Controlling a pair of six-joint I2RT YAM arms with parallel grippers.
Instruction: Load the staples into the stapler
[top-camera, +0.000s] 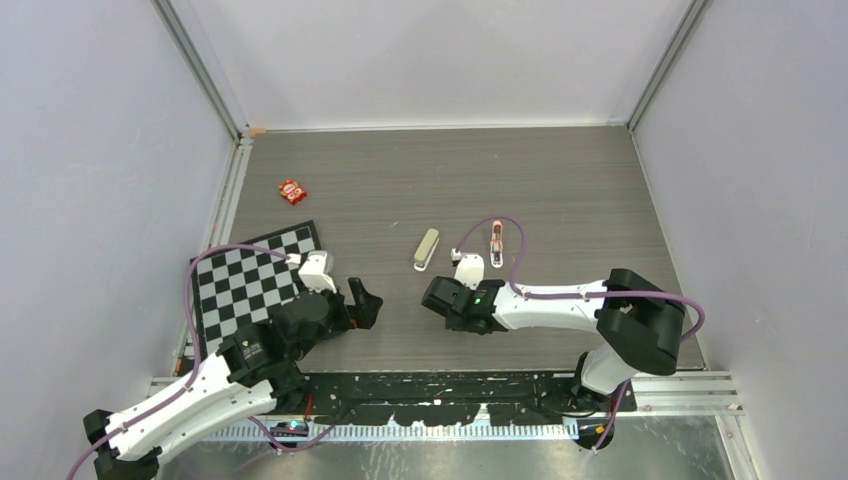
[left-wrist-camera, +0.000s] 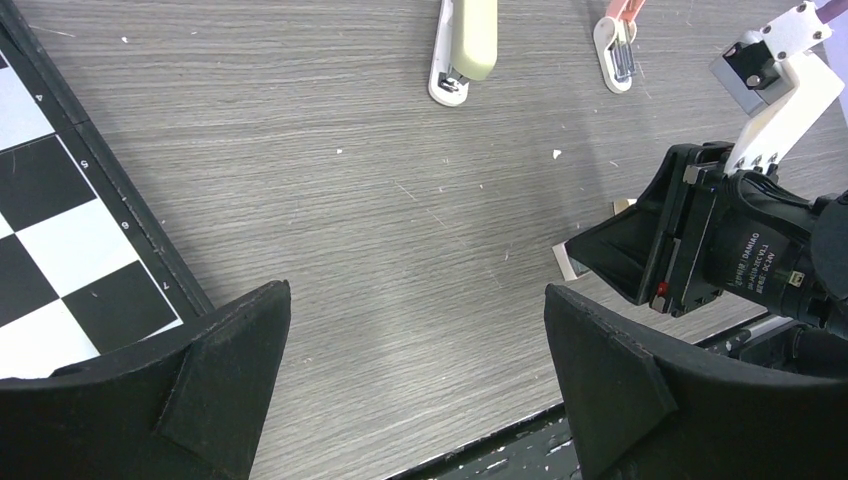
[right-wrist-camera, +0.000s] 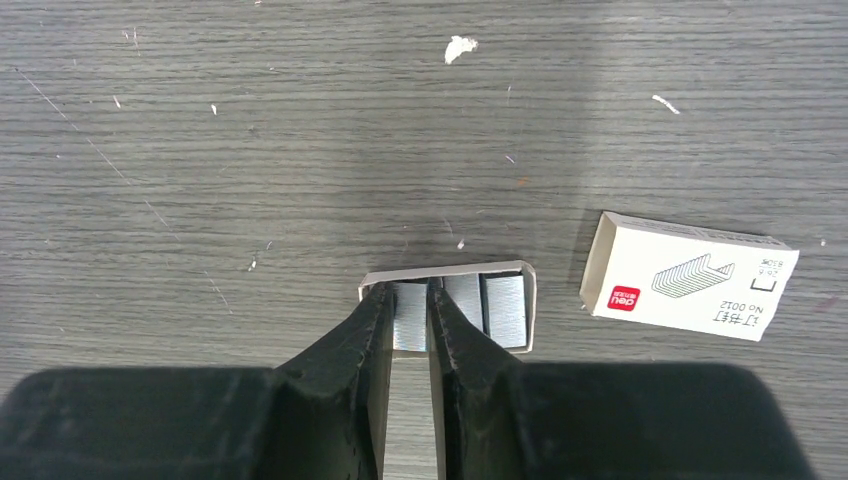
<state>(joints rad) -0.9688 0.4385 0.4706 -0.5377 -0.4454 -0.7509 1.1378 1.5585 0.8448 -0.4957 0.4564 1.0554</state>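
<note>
1. black plastic fingers (right-wrist-camera: 362, 335) of the right gripper (right-wrist-camera: 408, 318) stand narrowed to a slit. they reach into a small cardboard tray (right-wrist-camera: 445, 271) and pinch one strip of the staples (right-wrist-camera: 505, 310) between them. how firm the hold is i cannot tell.
2. the staples lie as silvery-grey strips side by side in that tray, flat on the grey wood-grain table (right-wrist-camera: 300, 150), close to their white box (right-wrist-camera: 690, 290).
3. a strip like this is probably very light and stiff along its length, but brittle. it looks liable to snap into pieces if bent or squeezed hard, and its smooth metal may slip.
4. the best hold seems to be on the two long sides near the middle, with a gentle squeeze and a straight lift out of the tray.
5. the stapler (top-camera: 427, 249) lies farther out on the table, apart from the tray, with a pink stapler (top-camera: 496, 243) near it. whether its magazine is open i cannot tell.
6. the left gripper (left-wrist-camera: 415, 385) is spread wide and holds nothing, beside a checkerboard (top-camera: 250, 280).
</note>
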